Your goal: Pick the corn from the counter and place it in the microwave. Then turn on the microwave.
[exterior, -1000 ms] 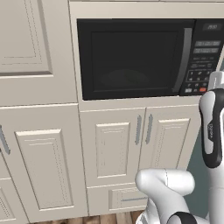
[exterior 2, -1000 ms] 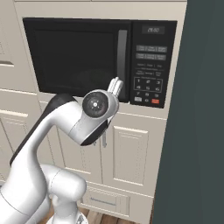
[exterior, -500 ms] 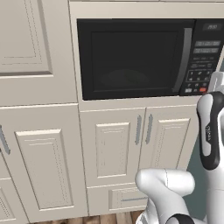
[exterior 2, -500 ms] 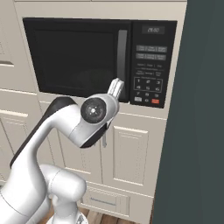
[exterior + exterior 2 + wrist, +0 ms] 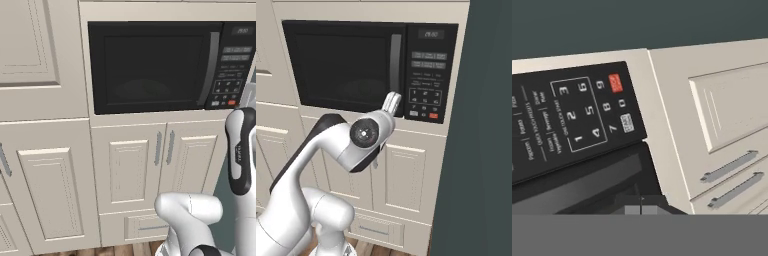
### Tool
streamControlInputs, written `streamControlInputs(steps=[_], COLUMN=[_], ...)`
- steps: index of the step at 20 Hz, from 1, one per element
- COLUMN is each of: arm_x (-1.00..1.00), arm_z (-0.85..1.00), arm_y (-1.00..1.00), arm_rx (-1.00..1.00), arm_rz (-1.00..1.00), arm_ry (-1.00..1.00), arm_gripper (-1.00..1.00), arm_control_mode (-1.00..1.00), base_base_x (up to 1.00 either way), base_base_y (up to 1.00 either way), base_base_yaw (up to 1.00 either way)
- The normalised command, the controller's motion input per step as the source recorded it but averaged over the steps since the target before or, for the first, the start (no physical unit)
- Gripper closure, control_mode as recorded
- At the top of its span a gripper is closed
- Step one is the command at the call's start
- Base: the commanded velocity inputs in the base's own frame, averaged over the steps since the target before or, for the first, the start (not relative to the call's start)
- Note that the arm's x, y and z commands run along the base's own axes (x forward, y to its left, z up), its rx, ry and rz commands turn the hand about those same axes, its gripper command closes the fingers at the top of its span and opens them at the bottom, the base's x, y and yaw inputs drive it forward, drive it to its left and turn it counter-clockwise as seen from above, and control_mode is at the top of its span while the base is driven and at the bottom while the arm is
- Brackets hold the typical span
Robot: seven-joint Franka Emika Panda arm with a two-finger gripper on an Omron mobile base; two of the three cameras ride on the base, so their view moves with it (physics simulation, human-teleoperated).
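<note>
On your left in the left base view you have tall cream cabinet doors (image 5: pixel 37 45), with panelled lower doors (image 5: pixel 45 195) beneath them. Moving right, the microwave (image 5: pixel 150 65) sits built into the cream surround with its dark glass door closed; you cannot make out the corn through the glass, so you cannot tell where it lies. The long curved grey handle (image 5: pixel 212 67) runs down the door's right edge, and right of that is the keypad (image 5: pixel 232 75) with the red button (image 5: pixel 231 103) at its lower corner. Below the microwave are two cream doors with slim grey pulls (image 5: pixel 164 148). In the right base view your arm reaches up so the hand (image 5: pixel 391 102) sits at the microwave's lower edge, just left of the keypad. In the hand view the fingertips (image 5: pixel 641 210) sit together at the bottom: your jaws are pressed together on nothing. Furthest right stands a dark grey-green wall (image 5: pixel 486 125).
</note>
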Motion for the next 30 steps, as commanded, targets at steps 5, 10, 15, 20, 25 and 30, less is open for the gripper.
streamControlInputs(steps=[5,10,15,20,25,30], arm_x=[0.00,0.07,0.09,0.09,0.06,0.08], arm_z=[0.00,-0.01,-0.03,-0.06,-0.08,-0.04], arm_y=[-0.12,-0.06,-0.02,0.00,-0.05,-0.05], arm_rx=[0.00,0.00,0.00,0.00,0.00,0.00], arm_rz=[-0.01,0.00,0.00,0.00,0.00,0.00], arm_ry=[-0.01,-0.02,-0.04,-0.02,-0.01,0.00], arm_gripper=[1.00,1.00,1.00,1.00,1.00,1.00], arm_control_mode=[-1.00,-1.00,-1.00,-1.00,-1.00,-1.00], base_base_x=[0.00,0.00,0.00,0.00,0.00,0.00], base_base_y=[0.00,0.00,0.00,0.00,0.00,0.00], base_base_yaw=[0.00,0.00,0.00,0.00,0.00,0.00])
